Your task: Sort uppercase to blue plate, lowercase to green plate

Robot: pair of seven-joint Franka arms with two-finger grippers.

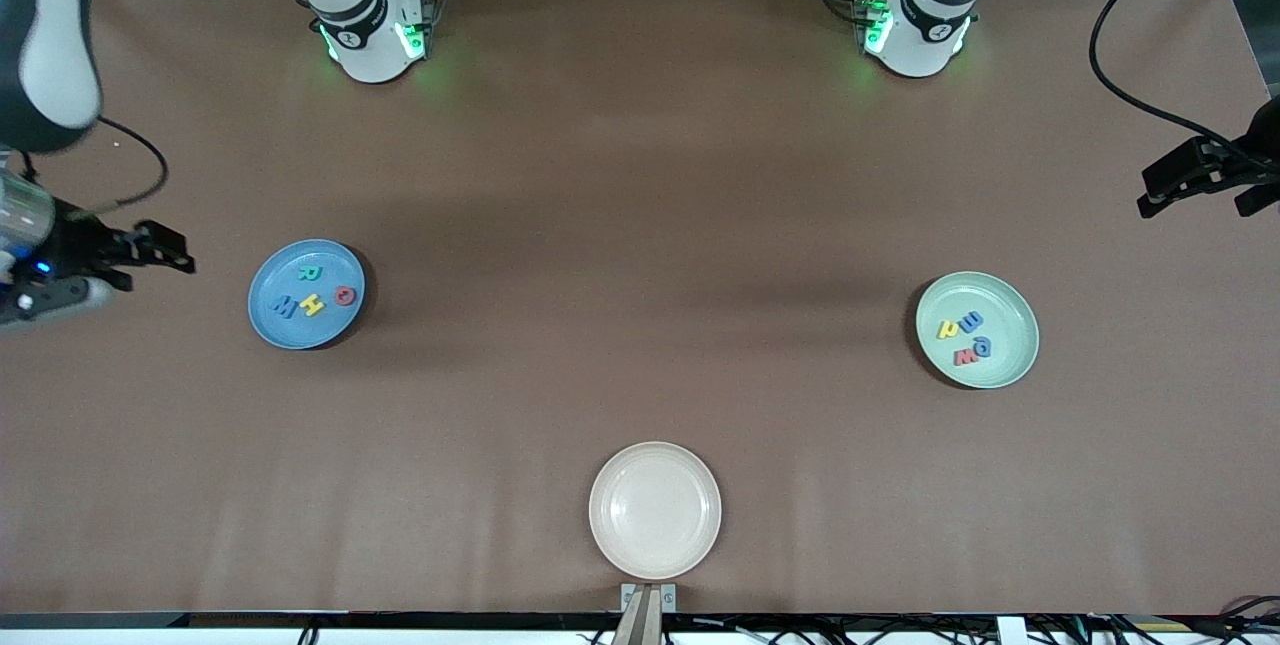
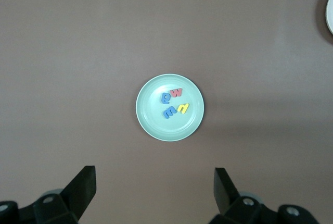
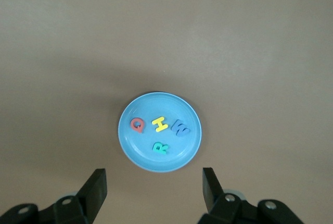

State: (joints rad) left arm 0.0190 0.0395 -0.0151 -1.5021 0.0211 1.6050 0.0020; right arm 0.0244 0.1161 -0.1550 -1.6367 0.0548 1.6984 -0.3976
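Nearest the front camera, a cream plate sits bare on the counter, between the two coloured plates. At the right arm's end, the right gripper hangs empty with its fingers spread, just off the blue plate. That plate holds all four uppercase letters: teal R, red Q, yellow H and blue W. At the left arm's end, the green plate carries the lowercase set: blue m-like letter, yellow h, blue a and red m-like letter. The left gripper is up by the counter's edge, spread and empty.

The sort looks complete. Foam letters this small should be featherlight, soft and easily squashed, so any regrasp would best pinch gently across a straight stroke.
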